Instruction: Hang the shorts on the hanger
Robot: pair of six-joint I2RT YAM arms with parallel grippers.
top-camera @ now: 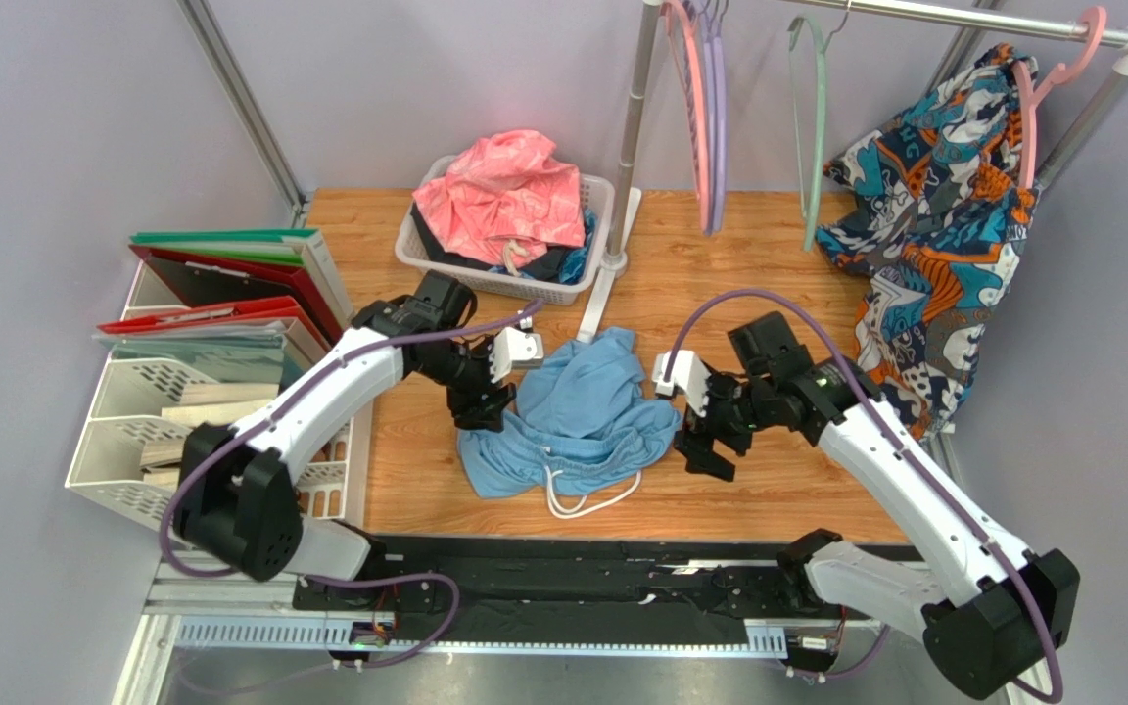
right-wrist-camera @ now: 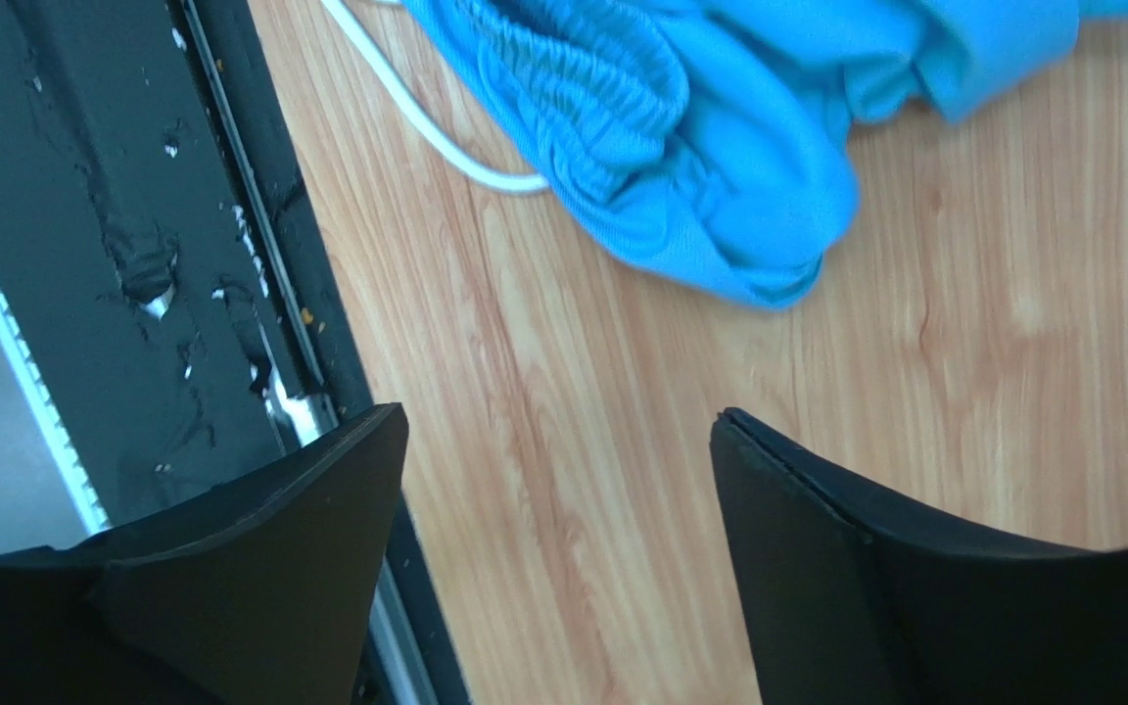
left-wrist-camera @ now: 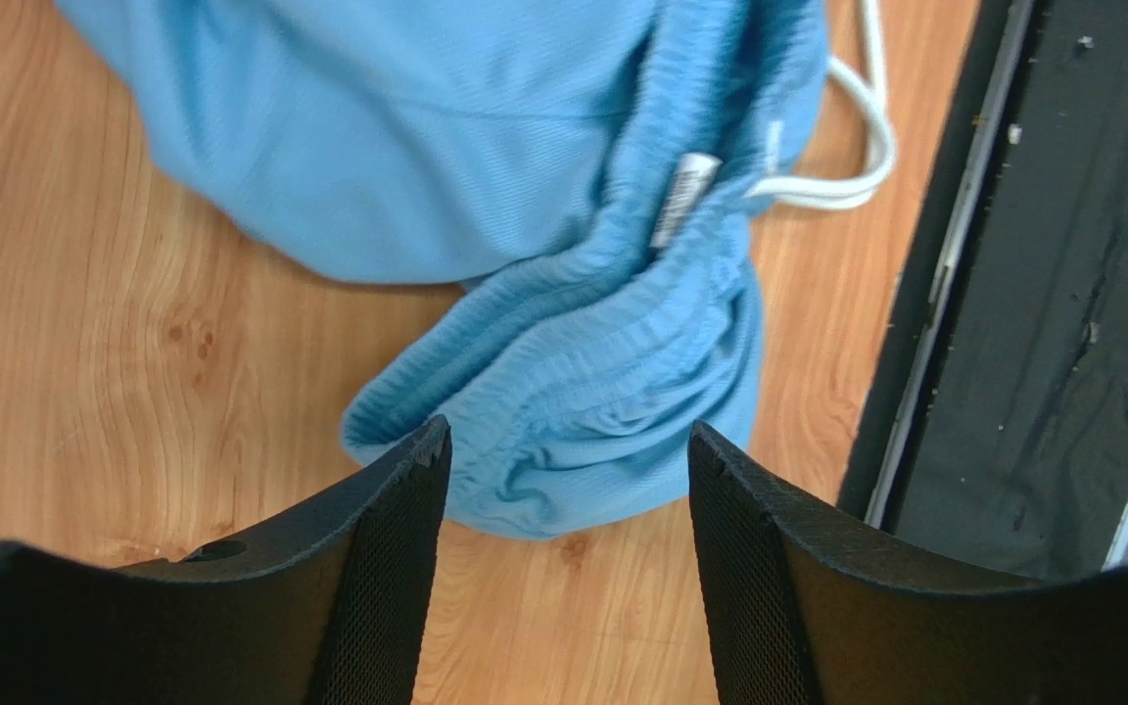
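Observation:
The light blue shorts (top-camera: pixel 579 411) lie crumpled on the wooden table between the two arms, with the white drawstring (top-camera: pixel 585 504) looping out at the near side. My left gripper (top-camera: pixel 483 411) is open just left of the shorts; in the left wrist view (left-wrist-camera: pixel 567 448) the elastic waistband (left-wrist-camera: pixel 585 367) lies just past its fingertips. My right gripper (top-camera: pixel 703 448) is open and empty just right of the shorts; in the right wrist view (right-wrist-camera: pixel 555 434) it hovers over bare wood, the shorts (right-wrist-camera: pixel 703 132) ahead. The mint-green hanger (top-camera: pixel 814 125) hangs on the rail at the back.
A white basket (top-camera: pixel 563 279) with a pink cloth (top-camera: pixel 504 191) stands at the back. Pink and lilac hangers (top-camera: pixel 703 118) and a teal-orange patterned garment (top-camera: pixel 945 221) hang from the rail (top-camera: pixel 967 18). File trays with folders (top-camera: pixel 217 367) stand at left. The table's black front edge (top-camera: pixel 600 566) is close.

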